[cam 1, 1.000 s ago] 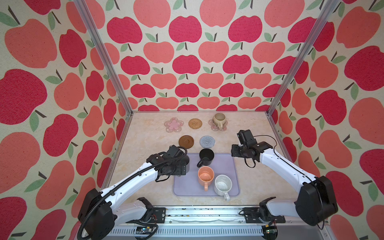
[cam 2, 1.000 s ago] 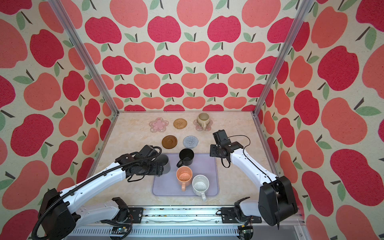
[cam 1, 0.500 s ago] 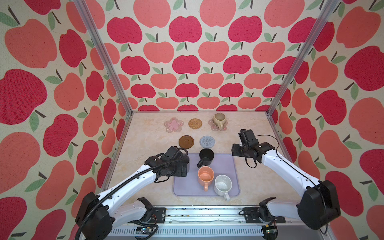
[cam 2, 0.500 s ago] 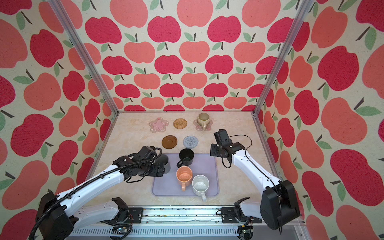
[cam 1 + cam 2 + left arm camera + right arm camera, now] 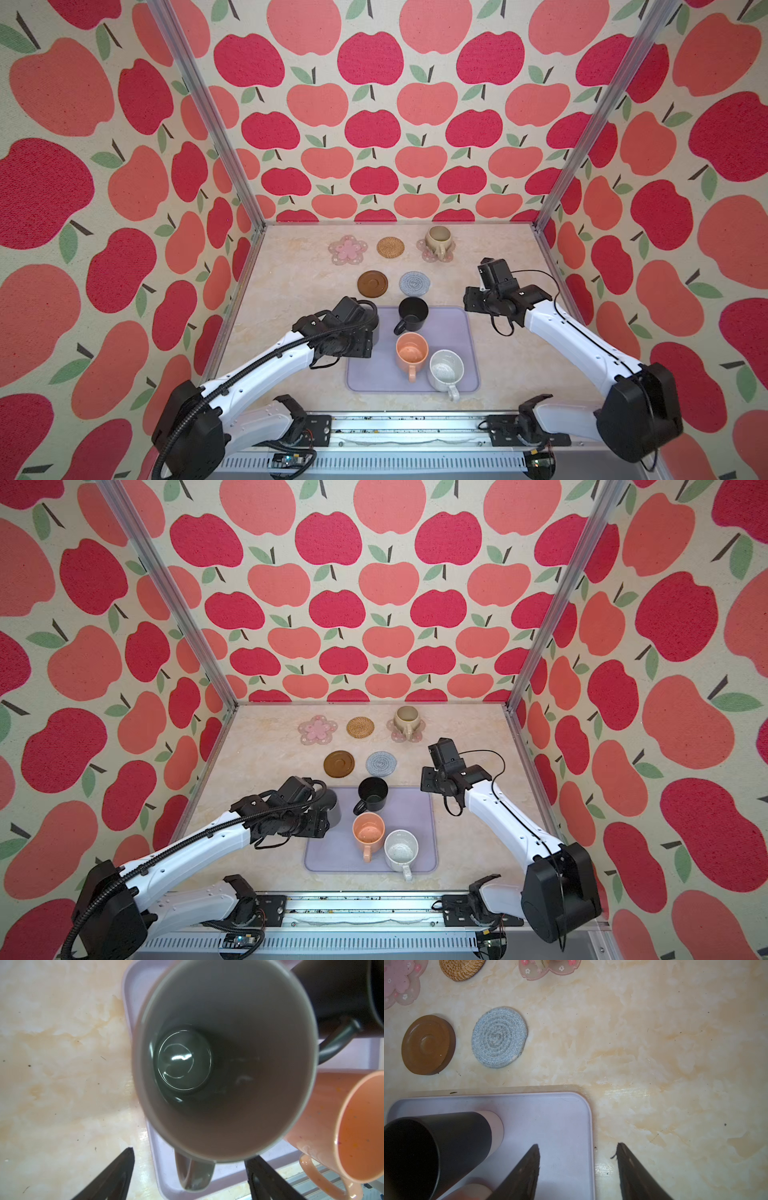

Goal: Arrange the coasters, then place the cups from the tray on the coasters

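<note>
The tall grey cup (image 5: pixel 224 1059) stands on the lavender tray (image 5: pixel 449 332) at its far left corner, mostly hidden under my left arm in both top views. My left gripper (image 5: pixel 189 1153) is open, its fingers either side of the cup's handle (image 5: pixel 193 1174) without touching it. The black cup (image 5: pixel 412 314), peach cup (image 5: pixel 411 353) and speckled white cup (image 5: pixel 446 368) also stand on the tray. A beige-olive cup (image 5: pixel 438 239) sits on a pink flower coaster (image 5: pixel 428 253). My right gripper (image 5: pixel 578 1147) is open and empty above the tray's far right corner.
Bare coasters lie beyond the tray: a pink flower (image 5: pixel 348 249), a rattan round (image 5: pixel 390 247), a brown disc (image 5: pixel 372 284) and a grey crocheted round (image 5: pixel 414 283). Apple-print walls close in the marble table (image 5: pixel 291 291) on three sides.
My left gripper has shifted slightly at the grey cup and its jaws have narrowed a little. The right arm has barely moved.
</note>
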